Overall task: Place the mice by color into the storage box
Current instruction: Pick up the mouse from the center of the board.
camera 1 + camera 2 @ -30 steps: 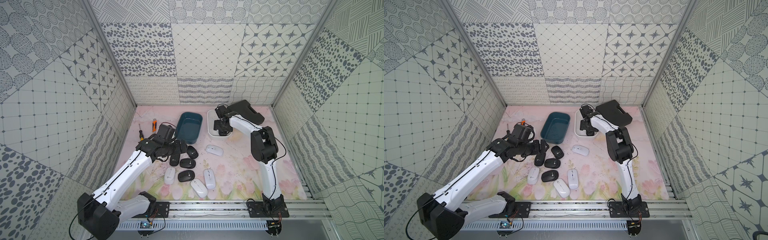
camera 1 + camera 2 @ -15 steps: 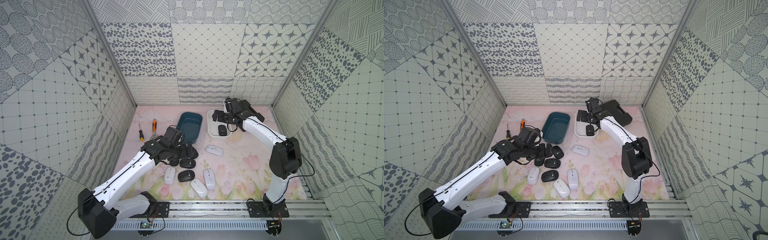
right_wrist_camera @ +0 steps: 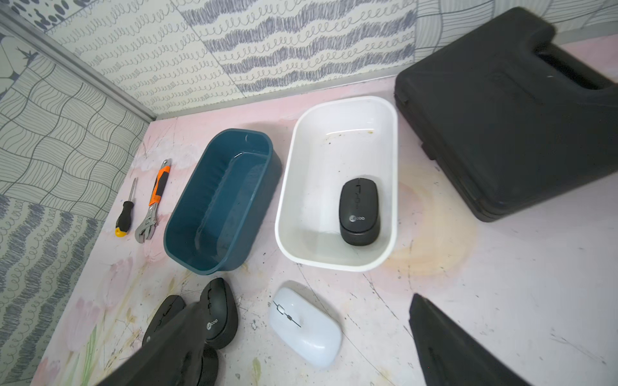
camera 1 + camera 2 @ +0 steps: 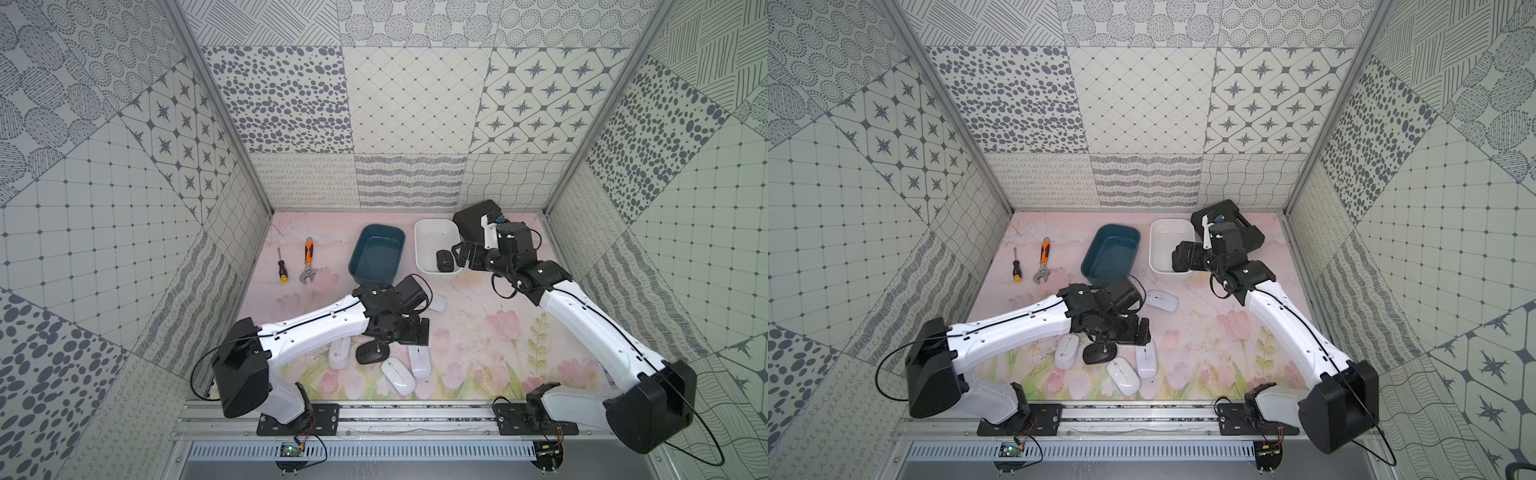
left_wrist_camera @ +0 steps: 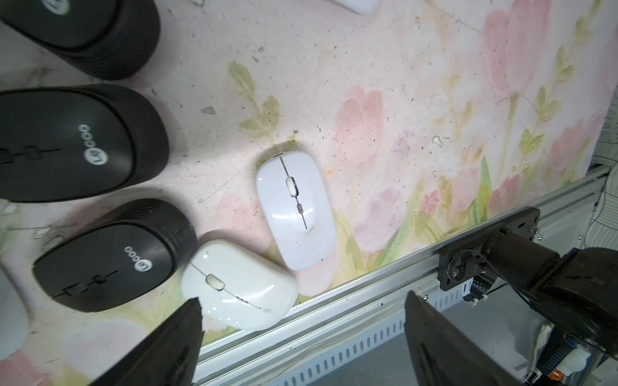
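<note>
Early sorting: one black mouse (image 3: 359, 212) in white bin (image 3: 321, 157), back edge of surface (image 4: 478, 332); teal bin (image 3: 214, 207) empty. Right end effector (image 4: 468, 257) wide open, empty, beside white bin. Left end effector (image 5: 302, 299) open above mice (image 5: 296, 209) near front edge. Next, likely: lower, straddle one, close.

left hand (image 4: 409, 334): jaws spread, empty, low | right hand (image 4: 465, 255): jaws spread, empty, arm extended

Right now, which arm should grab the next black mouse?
Left. Its open gripper hangs low, close to the black mice bunched on the table. The right gripper is open and empty too, but it is off by the white tub, farther from that bunch.
</note>
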